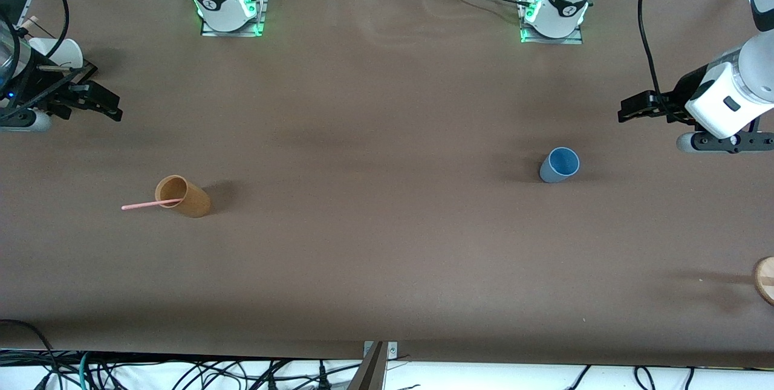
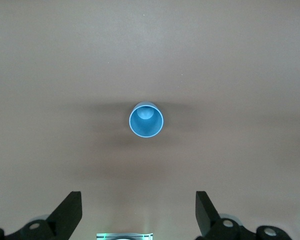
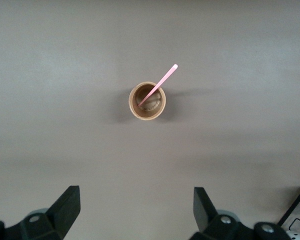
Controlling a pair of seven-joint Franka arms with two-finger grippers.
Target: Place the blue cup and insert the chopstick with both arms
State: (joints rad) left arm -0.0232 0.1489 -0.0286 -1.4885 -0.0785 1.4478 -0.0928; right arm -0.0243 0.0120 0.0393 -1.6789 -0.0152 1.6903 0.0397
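**Both tools spread wide, nothing picked up yet**

We hold the left tool [image 2: 138, 212] released above the worktop [image 1: 387, 106], looking down on the blue cup [image 1: 559, 164], which stands upright toward the left arm's end. Our right tool [image 3: 136, 212], equally spread and empty, hangs over the tan cup [image 1: 182, 196], where the chopstick [image 1: 151, 204] leans, one end propped out past the rim, easy to pinch.

The front camera looks down from high, facing both bases along the table's [image 1: 387, 106] top edge. Each wrist camera looks straight down: left shares the blue cup [image 2: 146, 120], right the tan cup [image 3: 147, 101].
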